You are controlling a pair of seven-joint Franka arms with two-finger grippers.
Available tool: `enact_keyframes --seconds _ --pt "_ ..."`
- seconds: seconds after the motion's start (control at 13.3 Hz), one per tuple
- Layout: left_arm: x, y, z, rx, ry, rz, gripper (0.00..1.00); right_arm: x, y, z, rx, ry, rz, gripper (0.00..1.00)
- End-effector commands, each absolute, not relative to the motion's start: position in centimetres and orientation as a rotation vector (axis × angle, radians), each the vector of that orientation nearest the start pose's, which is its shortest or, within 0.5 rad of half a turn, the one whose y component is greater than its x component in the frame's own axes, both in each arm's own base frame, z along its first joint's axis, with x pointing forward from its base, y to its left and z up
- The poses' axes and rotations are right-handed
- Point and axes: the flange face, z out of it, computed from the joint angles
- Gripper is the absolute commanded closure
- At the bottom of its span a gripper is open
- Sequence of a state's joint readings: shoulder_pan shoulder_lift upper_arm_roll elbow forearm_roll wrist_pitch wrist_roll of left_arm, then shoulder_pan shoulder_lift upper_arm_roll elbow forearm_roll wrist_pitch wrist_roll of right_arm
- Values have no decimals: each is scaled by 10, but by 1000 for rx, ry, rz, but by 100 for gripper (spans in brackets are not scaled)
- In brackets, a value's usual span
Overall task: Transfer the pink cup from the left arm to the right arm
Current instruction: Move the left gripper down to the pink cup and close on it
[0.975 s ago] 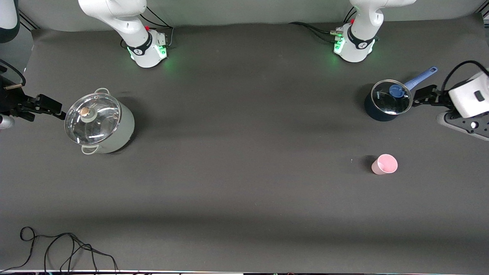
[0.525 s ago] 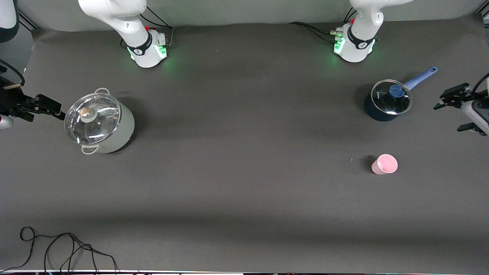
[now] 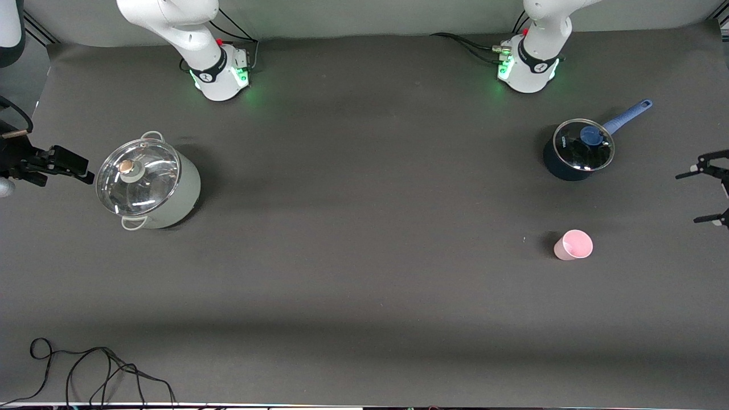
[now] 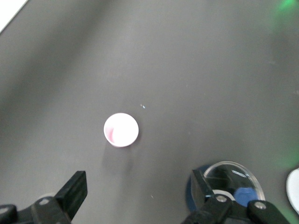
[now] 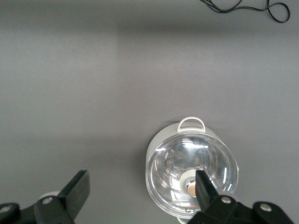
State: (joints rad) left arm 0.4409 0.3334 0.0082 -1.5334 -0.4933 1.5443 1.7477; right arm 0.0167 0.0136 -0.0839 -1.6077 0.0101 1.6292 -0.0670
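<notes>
Front view: unmarked pink cup, left pincer apart.

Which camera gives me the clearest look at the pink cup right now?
The left wrist view: it looks straight down into the upright pink cup, ahead of the open left tool. The front view shows it small, nearer the camera than the blue saucepan. The right wrist view misses it.

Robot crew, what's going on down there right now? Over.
Left gripper open, high over its table end. Right gripper open, waiting by the grey pot. Pink cup upright, untouched. Nothing blocking it.
</notes>
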Motion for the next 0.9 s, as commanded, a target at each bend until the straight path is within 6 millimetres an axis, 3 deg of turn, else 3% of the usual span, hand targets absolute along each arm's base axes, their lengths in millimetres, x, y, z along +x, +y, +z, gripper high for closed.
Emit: enact_keyframes --seconds 0.0,0.3,0.45,0.82 --pt "593 265 407 1970 -1551 575 1 564 -35 610 -3123 -23 -10 0" --pt "594 302 289 1697 -1516 829 1 561 -39 609 -3121 -21 16 0" --pt "591 305 233 1605 -1484 946 1 560 -39 610 -3121 -23 16 0" --pt "579 289 139 1440 -1414 1142 1 560 -38 611 -3122 -26 14 0"
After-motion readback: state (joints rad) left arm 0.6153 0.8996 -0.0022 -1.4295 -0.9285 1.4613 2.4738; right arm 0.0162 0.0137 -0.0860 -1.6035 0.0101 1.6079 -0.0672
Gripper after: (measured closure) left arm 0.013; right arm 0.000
